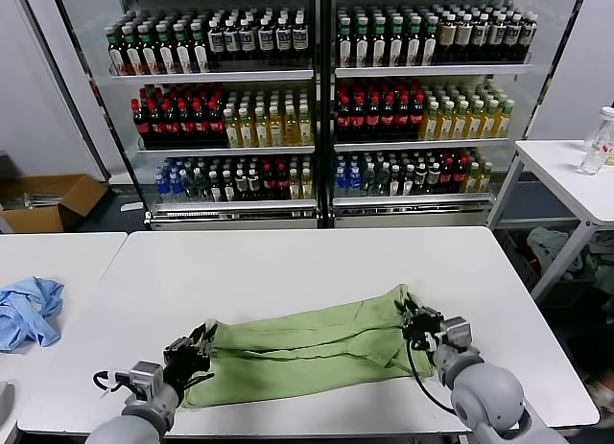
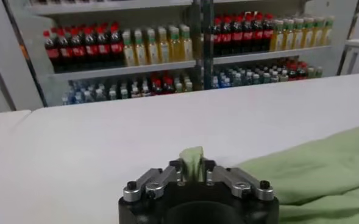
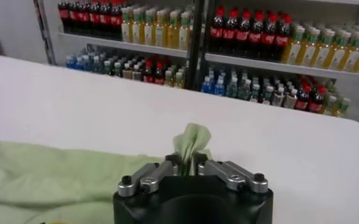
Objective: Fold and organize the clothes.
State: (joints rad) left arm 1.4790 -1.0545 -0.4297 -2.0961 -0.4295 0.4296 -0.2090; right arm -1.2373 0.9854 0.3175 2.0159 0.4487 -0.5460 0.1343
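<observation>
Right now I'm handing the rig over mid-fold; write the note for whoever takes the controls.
Left gripper: jaws partly open on the left end of the green shirt, near the table's front edge.
Right gripper: jaws partly open on the shirt's right end.
The shirt lies stretched between them as a long bunched band, folded lengthwise; collar and print not visible.
Left to do: finish the folds, release, tidy.
A blue cloth sits on the neighbouring table, untouched.
</observation>
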